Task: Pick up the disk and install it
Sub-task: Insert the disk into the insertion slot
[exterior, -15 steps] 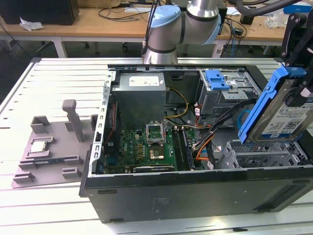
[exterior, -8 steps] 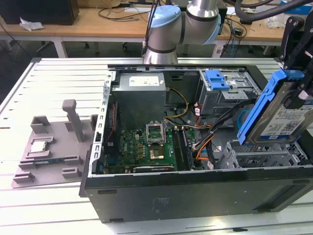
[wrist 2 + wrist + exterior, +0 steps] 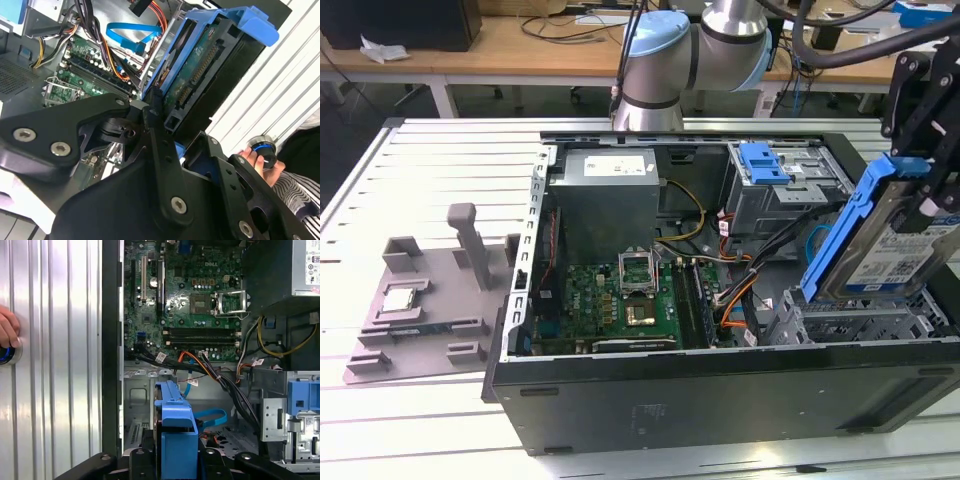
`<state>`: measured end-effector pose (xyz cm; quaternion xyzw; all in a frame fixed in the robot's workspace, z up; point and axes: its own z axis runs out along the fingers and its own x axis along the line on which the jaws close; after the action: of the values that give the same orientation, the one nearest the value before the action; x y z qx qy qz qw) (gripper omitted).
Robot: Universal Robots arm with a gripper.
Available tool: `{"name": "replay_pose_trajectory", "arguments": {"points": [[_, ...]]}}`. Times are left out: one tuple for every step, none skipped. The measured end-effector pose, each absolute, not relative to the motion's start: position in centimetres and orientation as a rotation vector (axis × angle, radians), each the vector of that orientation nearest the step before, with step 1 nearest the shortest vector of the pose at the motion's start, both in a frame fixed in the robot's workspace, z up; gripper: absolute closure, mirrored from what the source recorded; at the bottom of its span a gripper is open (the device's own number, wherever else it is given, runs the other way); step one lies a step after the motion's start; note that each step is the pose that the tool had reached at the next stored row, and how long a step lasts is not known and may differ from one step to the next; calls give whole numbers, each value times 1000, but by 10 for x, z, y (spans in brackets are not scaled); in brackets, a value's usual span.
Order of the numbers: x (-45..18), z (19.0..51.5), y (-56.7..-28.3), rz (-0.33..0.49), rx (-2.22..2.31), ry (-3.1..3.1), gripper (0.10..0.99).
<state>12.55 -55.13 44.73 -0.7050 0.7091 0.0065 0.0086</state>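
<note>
The open computer case (image 3: 720, 400) lies on its side on the ribbed metal table (image 3: 420, 160). Inside it sit a green motherboard (image 3: 620, 300) with an empty processor socket, a grey boxed power supply (image 3: 610, 190), bundled black, orange and yellow cables (image 3: 740, 290), and a blue flat cable loop (image 3: 210, 417). A metal drive cage (image 3: 790, 190) at the case's far corner carries a blue plastic bracket (image 3: 765, 160). A second perforated metal bay (image 3: 860, 325) stands at the case's near corner. The disk (image 3: 890, 250), flat silver metal in a blue plastic carrier, hangs tilted directly above that near bay, clear of it. The black pincer (image 3: 935, 195) is clamped on the disk's upper end. Beside the case, on the exterior view's left, rests a grey moulded fixture (image 3: 430, 300) holding a small square silver chip (image 3: 400, 298). A person's hand (image 3: 7, 327) rests on a round knob (image 3: 7, 355) on the table beside the case.
</note>
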Motion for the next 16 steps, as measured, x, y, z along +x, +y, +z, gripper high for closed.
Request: {"name": "replay_pose_trajectory", "arguments": {"points": [[125, 447, -551, 20, -2202, 2216, 718], [124, 446, -550, 20, -2202, 2216, 718], [124, 445, -550, 20, -2201, 2217, 718], [123, 443, -550, 20, -2197, 2221, 718], [122, 441, -550, 20, -2196, 2223, 718], [122, 440, -550, 20, -2196, 2223, 718], [122, 438, -550, 20, -2196, 2223, 718], [121, 436, -550, 20, -2196, 2223, 718], [121, 434, -550, 20, -2196, 2223, 718], [121, 432, -550, 20, -2196, 2223, 718], [121, 430, -550, 20, -2196, 2223, 718], [121, 429, -550, 20, -2196, 2223, 718], [121, 428, -550, 20, -2196, 2223, 718], [121, 427, -550, 20, -2196, 2223, 718], [121, 426, -550, 20, -2196, 2223, 718], [121, 426, -550, 20, -2196, 2223, 718]]}}
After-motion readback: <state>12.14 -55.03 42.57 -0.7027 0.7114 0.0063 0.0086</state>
